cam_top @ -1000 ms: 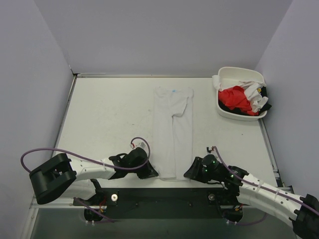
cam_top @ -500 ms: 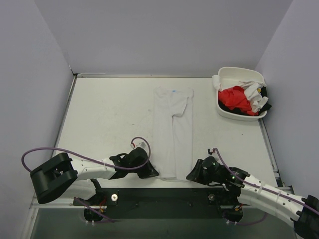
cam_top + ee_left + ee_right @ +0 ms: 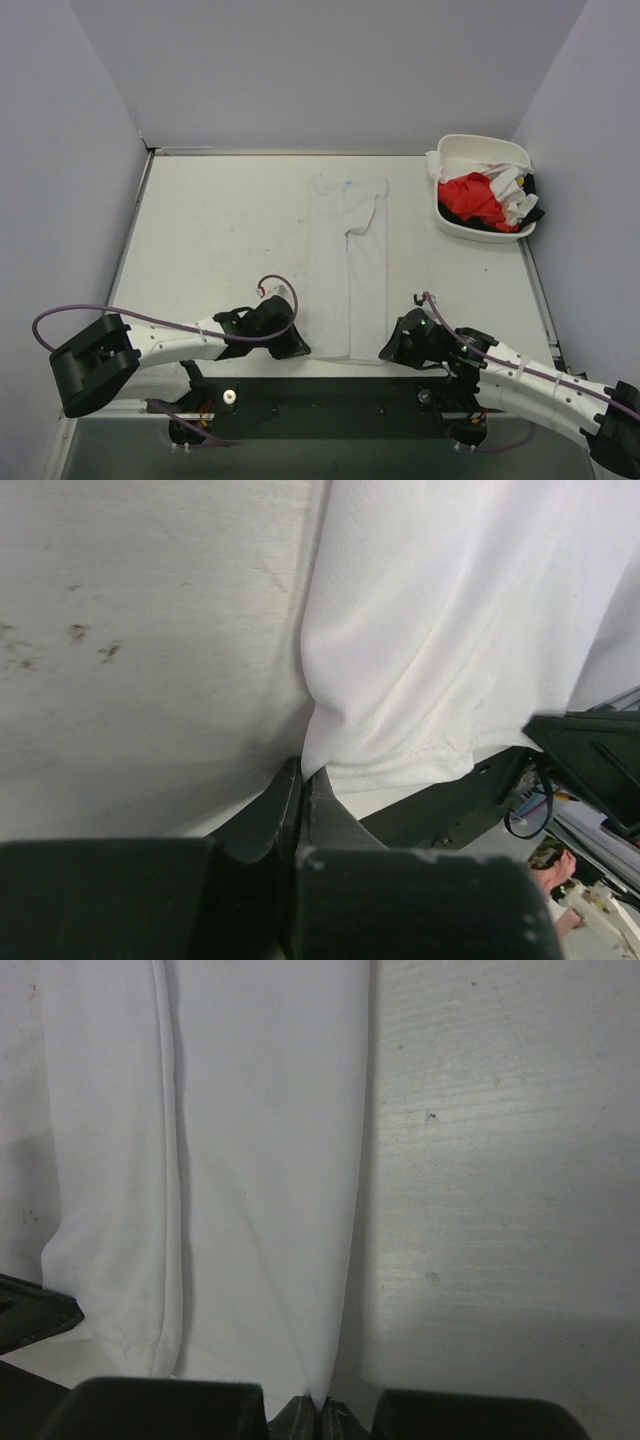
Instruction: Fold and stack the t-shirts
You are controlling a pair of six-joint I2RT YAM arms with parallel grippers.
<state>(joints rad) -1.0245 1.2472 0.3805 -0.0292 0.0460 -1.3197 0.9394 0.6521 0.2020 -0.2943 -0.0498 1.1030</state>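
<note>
The left end effector (image 3: 302,349) and right end effector (image 3: 386,352) each pinch a 6 o'clock corner of the white shirt (image 3: 347,265), which is flat on the surface (image 3: 220,230). At 2 o'clock the tub (image 3: 478,140) holds a red shirt (image 3: 470,197) and other shirts (image 3: 505,184).

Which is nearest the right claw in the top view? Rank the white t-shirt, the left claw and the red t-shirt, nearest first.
1. white t-shirt, its near right corner at the right claw.
2. left claw, across the hem, at the near left corner.
3. red t-shirt, in the tub at the far right.

Overhead; wrist views close on t-shirt (image 3: 348,270) hem
</note>
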